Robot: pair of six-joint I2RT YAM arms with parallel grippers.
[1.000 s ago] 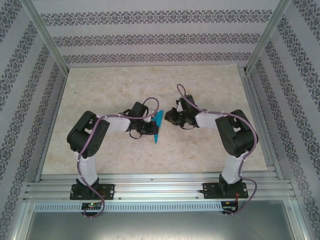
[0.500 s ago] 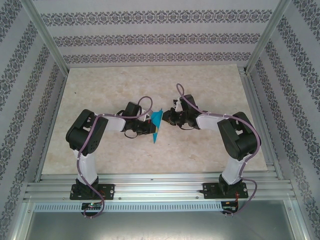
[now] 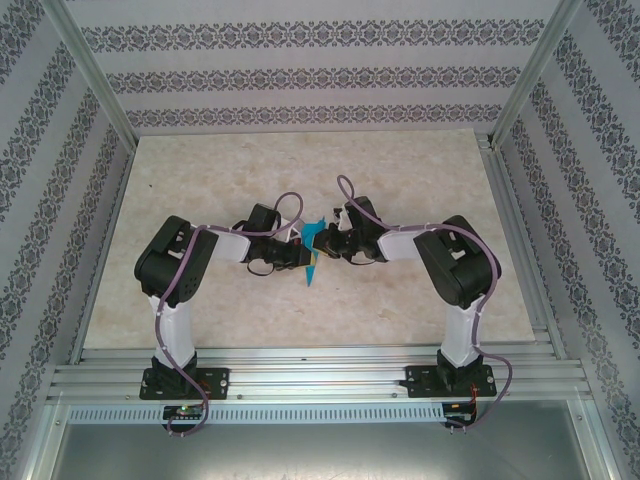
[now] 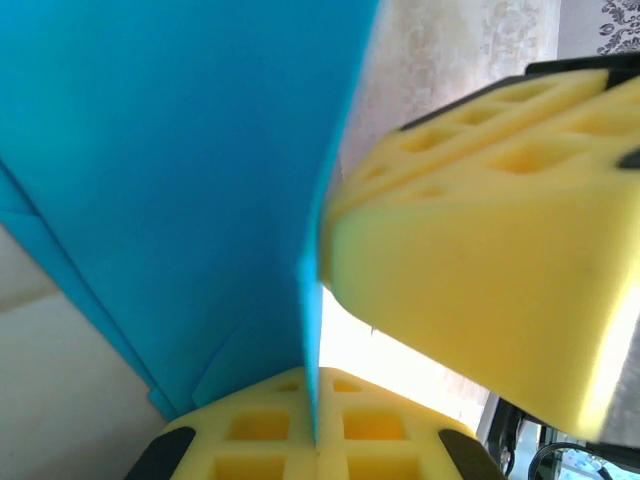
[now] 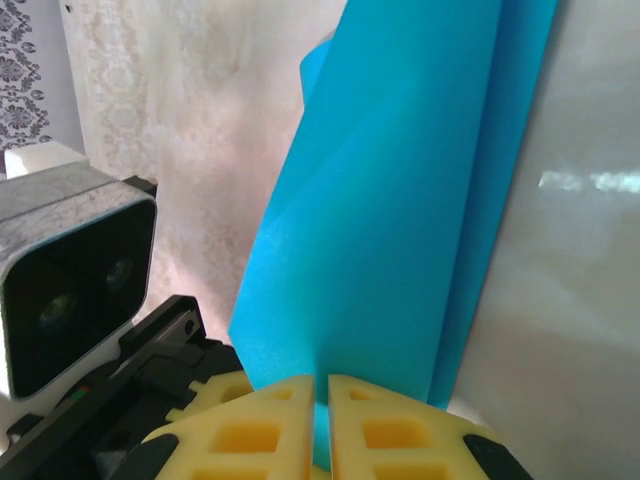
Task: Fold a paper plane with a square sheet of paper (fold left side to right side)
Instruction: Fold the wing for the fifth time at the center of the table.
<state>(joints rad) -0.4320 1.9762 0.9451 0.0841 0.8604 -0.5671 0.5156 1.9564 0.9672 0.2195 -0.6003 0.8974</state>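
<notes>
paper (image 3: 313, 266) between left hand (image 3: 299, 252) and right hand (image 3: 327, 240) | over middle of table (image 3: 400, 170)

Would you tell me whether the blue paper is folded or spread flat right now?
Folded: the blue paper shows overlapping layers along creases, and both the left gripper and the right gripper pinch it.

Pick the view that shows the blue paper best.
Right wrist: the paper shows its folded layers and edges clearly above the pinching right gripper. Left wrist gives a close, blurred blue slab; top external, a small distant sliver.
</notes>
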